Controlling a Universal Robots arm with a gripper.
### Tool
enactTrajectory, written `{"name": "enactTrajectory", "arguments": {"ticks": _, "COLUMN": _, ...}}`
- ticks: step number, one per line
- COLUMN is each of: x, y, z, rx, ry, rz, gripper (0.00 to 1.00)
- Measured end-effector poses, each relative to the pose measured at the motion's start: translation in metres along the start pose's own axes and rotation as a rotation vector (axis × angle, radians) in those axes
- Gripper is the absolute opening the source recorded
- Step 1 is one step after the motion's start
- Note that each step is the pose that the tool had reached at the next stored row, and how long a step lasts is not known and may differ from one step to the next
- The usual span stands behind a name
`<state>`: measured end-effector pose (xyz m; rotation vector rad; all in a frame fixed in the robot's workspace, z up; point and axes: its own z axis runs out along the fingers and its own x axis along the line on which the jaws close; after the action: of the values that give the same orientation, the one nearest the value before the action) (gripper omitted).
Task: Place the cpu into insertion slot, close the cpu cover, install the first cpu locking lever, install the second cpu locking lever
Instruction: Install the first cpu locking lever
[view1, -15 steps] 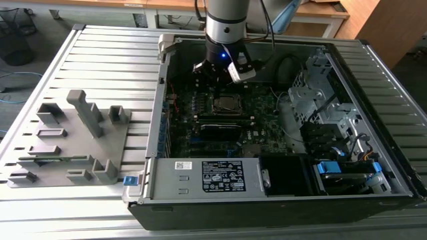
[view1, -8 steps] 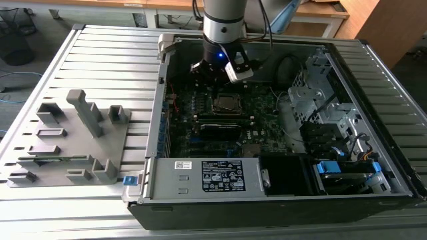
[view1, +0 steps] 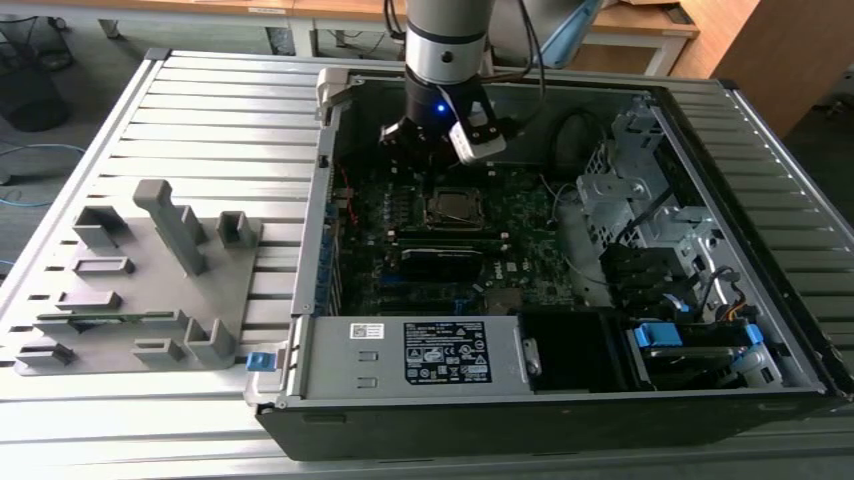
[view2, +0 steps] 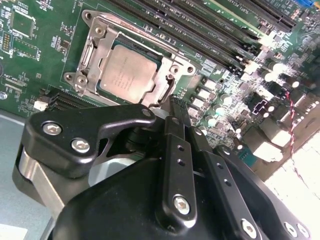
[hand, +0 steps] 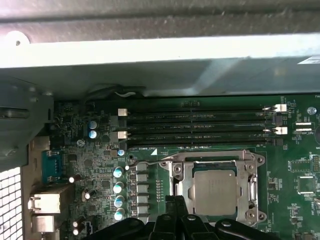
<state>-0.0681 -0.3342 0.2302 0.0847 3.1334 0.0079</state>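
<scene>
From my remote desk: the black two-finger gripper (view2: 174, 102) hangs inside the open grey metal computer case (view1: 310, 270), pinched together on nothing. Its tips are just beside one edge of the small square silver-rimmed insertion slot (view2: 80, 80). The flat square silver-grey cpu (view2: 127, 75) lies seated there, and the thin silvery metal cpu cover frame (view2: 97, 50) is down flat around it. Long narrow black memory slots (hand: 200, 127) border one side closely, and a row of silver-topped capacitors (hand: 118, 192) stands near another. I see flat dark green circuit board (view2: 40, 60) beyond.
</scene>
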Motion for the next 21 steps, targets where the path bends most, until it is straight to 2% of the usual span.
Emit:
{"name": "enactTrajectory", "arguments": {"ticks": 5, "x": -0.0001, "y": 0.0, "z": -0.0081, "rx": -0.0001, "ry": -0.0006, "rz": 0.0, "gripper": 0.11}}
{"name": "enactTrajectory", "arguments": {"ticks": 9, "x": 0.0014, "y": 0.0, "z": -0.0083, "rx": 0.0002, "ry": -0.0008, "rz": 0.0, "gripper": 0.11}}
{"name": "enactTrajectory", "arguments": {"ticks": 18, "x": 0.0214, "y": -0.0011, "z": -0.0074, "rx": 0.0006, "ry": -0.001, "rz": 0.0, "gripper": 0.11}}
{"name": "enactTrajectory", "arguments": {"ticks": 21, "x": 0.0252, "y": -0.0013, "z": -0.0072, "rx": 0.001, "ry": -0.0011, "rz": 0.0, "gripper": 0.11}}
